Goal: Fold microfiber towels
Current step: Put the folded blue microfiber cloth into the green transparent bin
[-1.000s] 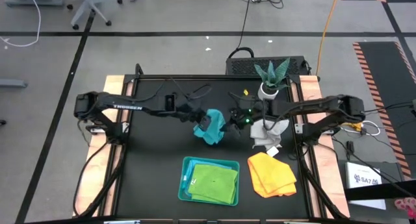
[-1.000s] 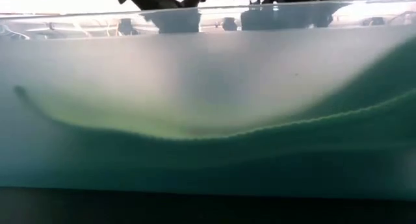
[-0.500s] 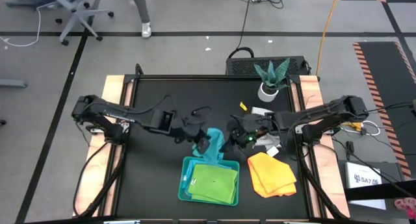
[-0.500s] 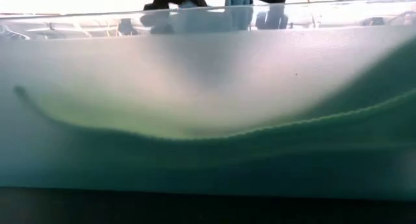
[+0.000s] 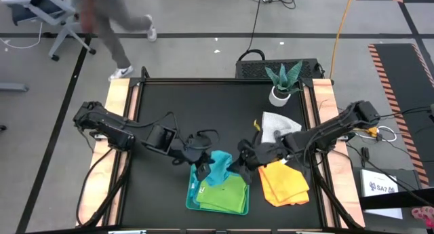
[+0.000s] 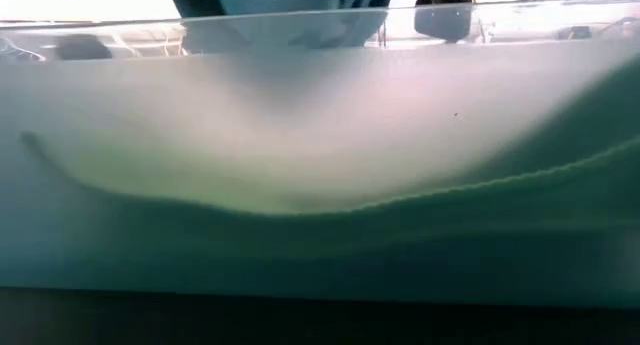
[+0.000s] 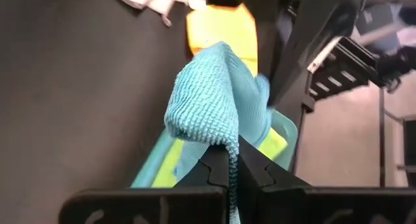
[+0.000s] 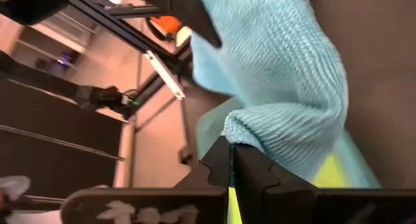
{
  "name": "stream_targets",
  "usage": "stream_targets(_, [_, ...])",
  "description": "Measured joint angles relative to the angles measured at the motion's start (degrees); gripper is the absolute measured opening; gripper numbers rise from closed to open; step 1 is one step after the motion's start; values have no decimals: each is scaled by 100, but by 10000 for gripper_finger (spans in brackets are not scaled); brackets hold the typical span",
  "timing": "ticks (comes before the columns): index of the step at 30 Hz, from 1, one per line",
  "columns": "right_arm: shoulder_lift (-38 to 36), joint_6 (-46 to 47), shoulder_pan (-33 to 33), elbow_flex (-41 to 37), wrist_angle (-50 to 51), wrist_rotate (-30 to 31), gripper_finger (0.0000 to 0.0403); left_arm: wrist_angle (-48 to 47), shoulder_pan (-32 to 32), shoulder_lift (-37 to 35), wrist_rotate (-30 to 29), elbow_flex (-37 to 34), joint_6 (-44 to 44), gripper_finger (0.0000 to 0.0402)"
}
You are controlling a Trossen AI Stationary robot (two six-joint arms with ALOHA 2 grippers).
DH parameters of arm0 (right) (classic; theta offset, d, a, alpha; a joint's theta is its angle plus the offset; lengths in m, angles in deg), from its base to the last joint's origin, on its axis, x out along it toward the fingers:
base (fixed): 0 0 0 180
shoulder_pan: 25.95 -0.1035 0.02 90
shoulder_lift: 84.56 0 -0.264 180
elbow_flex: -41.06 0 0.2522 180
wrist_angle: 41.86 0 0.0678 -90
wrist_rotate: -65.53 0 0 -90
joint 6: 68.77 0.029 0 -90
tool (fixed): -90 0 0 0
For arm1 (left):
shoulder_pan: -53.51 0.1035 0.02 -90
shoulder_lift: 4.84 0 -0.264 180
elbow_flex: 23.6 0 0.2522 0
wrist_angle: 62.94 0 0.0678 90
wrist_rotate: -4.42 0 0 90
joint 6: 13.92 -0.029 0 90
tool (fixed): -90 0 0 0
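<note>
Both arms have carried the blue towel (image 5: 218,163) forward from mid-table; it now hangs over the tray (image 5: 194,190), probably touching the green towel (image 5: 227,192), each gripper's fingers clamped on it, left gripper (image 5: 205,167), right gripper (image 5: 237,167).

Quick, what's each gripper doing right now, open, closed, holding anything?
Left gripper: closed on the turquoise towel, above the tray.
Right gripper: closed on the same turquoise towel.
</note>
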Motion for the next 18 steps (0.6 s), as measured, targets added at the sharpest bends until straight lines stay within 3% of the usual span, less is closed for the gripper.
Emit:
stream_targets(6, [678,340,-293,2,-1001,367,0,6,-286,0,191,0,-59,3])
stream_targets(18, [954,444,-785,486,-944,220,0,157,-776,79,-350,-2,913,3])
